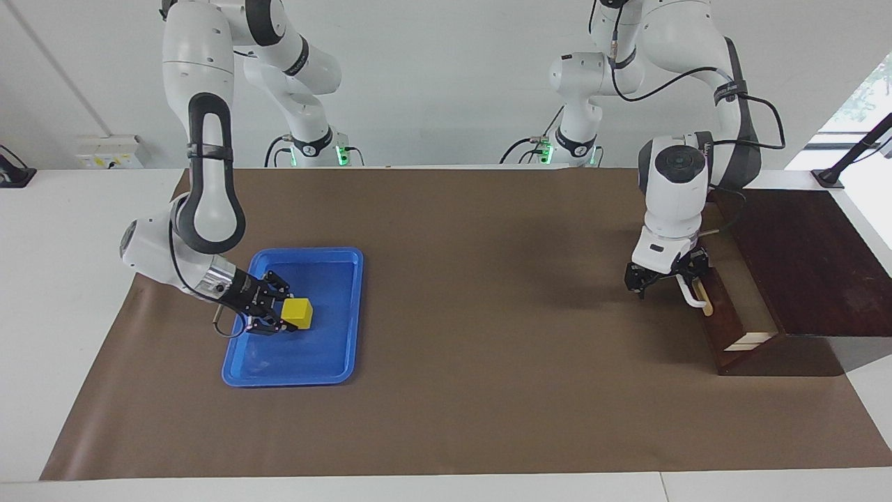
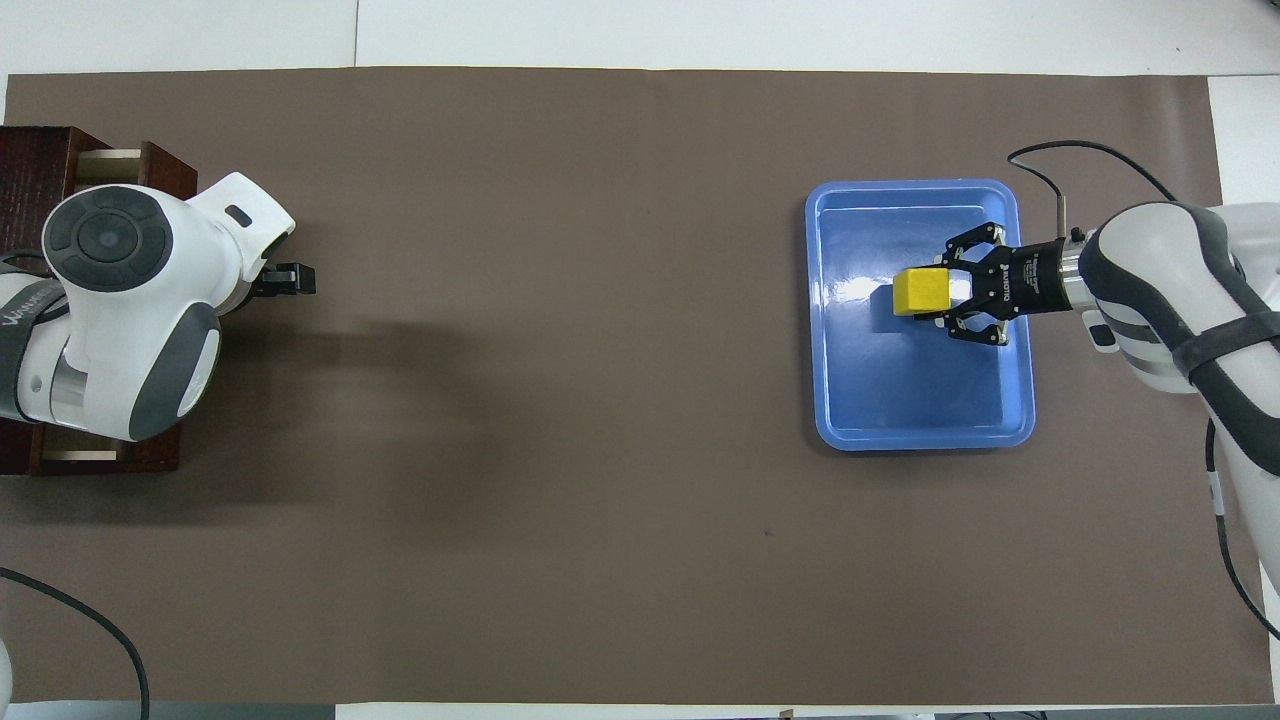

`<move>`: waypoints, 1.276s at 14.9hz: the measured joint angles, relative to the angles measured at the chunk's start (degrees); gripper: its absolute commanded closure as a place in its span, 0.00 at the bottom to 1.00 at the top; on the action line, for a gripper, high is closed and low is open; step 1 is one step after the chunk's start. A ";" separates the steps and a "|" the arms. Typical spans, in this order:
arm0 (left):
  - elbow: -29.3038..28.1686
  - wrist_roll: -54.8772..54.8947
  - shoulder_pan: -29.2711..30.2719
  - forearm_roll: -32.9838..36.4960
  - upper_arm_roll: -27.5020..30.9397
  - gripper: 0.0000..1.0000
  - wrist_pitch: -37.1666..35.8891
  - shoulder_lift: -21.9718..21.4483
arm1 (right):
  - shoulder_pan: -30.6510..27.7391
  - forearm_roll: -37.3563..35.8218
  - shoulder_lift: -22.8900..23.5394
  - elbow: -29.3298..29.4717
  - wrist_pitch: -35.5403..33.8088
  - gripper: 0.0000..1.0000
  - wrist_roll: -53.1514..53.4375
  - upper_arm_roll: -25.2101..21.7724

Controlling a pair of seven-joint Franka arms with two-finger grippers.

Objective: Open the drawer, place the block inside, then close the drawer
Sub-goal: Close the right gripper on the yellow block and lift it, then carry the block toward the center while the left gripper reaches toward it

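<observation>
The right gripper (image 1: pixel 284 315) pinches the block (image 1: pixel 298 313) in the tray (image 1: pixel 341 307), lower left of the facing view; lift straight up to clear the rim; at mid right the left gripper (image 1: pixel 665 277), spread, hooks the handle (image 1: pixel 691 296); the drawer (image 1: pixel 725 314) shows part open; pull level.

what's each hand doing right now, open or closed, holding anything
left hand: open, at the white handle of the drawer, not clamped on it.
right hand: closed on the yellow block, over the blue tray.
</observation>
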 measured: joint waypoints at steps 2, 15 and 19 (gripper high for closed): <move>0.21 -0.24 -1.36 -1.94 -0.01 0.00 0.00 0.00 | 0.04 0.00 -0.09 3.82 -2.48 1.00 0.59 -0.04; 2.52 -4.78 -7.29 -8.08 -0.24 0.00 -1.94 0.20 | 23.78 -5.18 3.28 22.63 -2.85 1.00 33.62 0.51; 4.49 -5.12 -7.27 -9.30 -0.11 0.00 -4.83 0.33 | 29.70 -5.75 3.57 22.82 0.12 1.00 39.20 0.49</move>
